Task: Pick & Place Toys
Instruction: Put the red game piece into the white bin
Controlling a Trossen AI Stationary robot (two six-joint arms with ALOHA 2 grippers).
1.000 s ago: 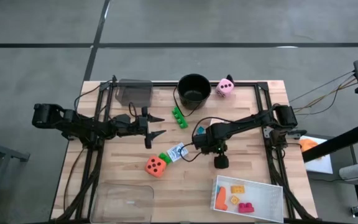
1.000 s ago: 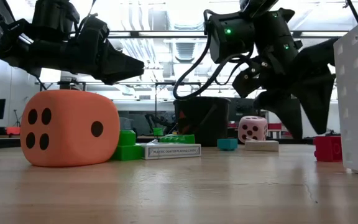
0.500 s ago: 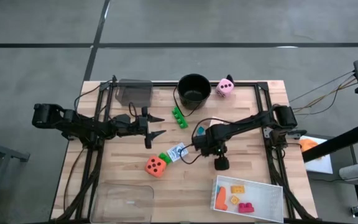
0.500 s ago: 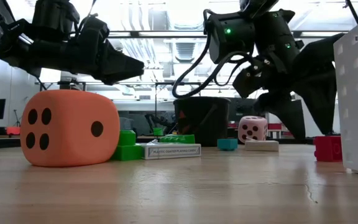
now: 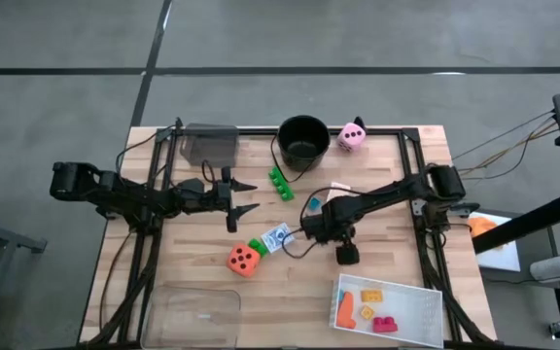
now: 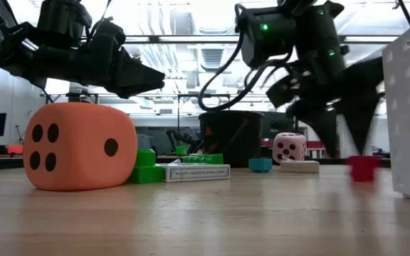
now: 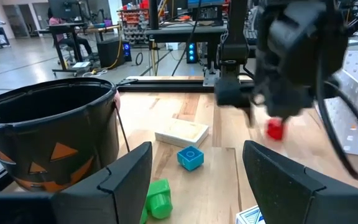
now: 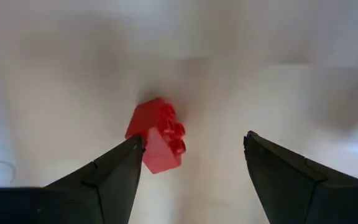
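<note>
The red brick [image 8: 157, 137] is a small studded block; the right wrist view shows it tilted, touching one finger [image 8: 107, 171] of the right gripper [image 8: 194, 171] while the other finger stands clear, so the pincer is spread. Whether the brick rests on the table [image 5: 397, 262] or hangs is hard to tell. From above, the arm hides it. It lies near the table's middle, just beyond the white tray's left end. Farther left, the left gripper [image 5: 244, 196] hovers spread. The blue brick [image 7: 190, 157] sits beside a card pack [image 7: 181, 132], near the black bucket [image 5: 302, 139]. The orange die [image 5: 244, 259] lies nearer.
</note>
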